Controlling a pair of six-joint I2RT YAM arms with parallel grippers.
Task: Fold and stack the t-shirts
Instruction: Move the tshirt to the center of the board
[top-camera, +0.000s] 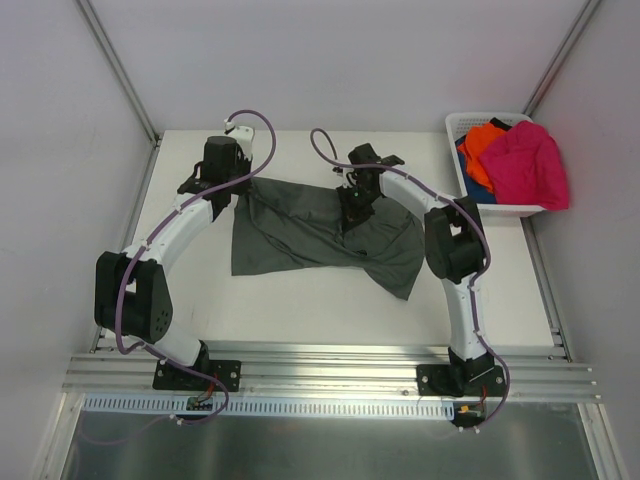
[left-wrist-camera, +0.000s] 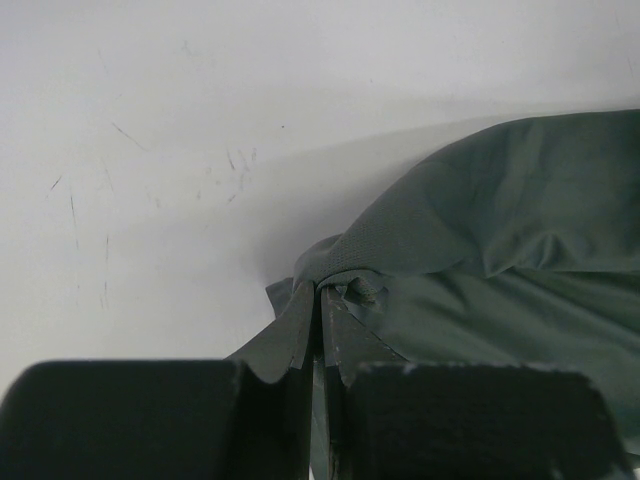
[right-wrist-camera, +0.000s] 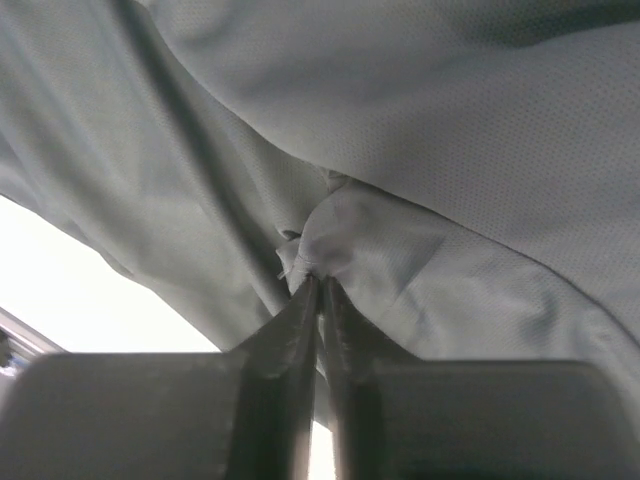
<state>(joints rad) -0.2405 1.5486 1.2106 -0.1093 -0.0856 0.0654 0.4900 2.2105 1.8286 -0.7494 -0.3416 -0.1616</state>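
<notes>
A large dark grey-green t-shirt (top-camera: 320, 232) lies spread and rumpled in the middle of the white table. My left gripper (top-camera: 237, 186) is shut on the shirt's far left corner, and the pinched cloth (left-wrist-camera: 340, 268) bunches right at the fingertips (left-wrist-camera: 300, 330). My right gripper (top-camera: 352, 208) sits near the shirt's far middle edge. It is shut on a gathered fold (right-wrist-camera: 330, 235), with the grey-green t-shirt (right-wrist-camera: 450, 120) draped across most of the right wrist view. Magenta-pink (top-camera: 528, 165), orange (top-camera: 484, 146) and blue (top-camera: 470, 172) t-shirts are piled at the far right.
A white plastic lattice basket (top-camera: 466, 125) at the table's far right corner holds the coloured shirts. Grey walls enclose the table on the left, back and right. An aluminium rail (top-camera: 330, 372) with both arm bases runs along the near edge.
</notes>
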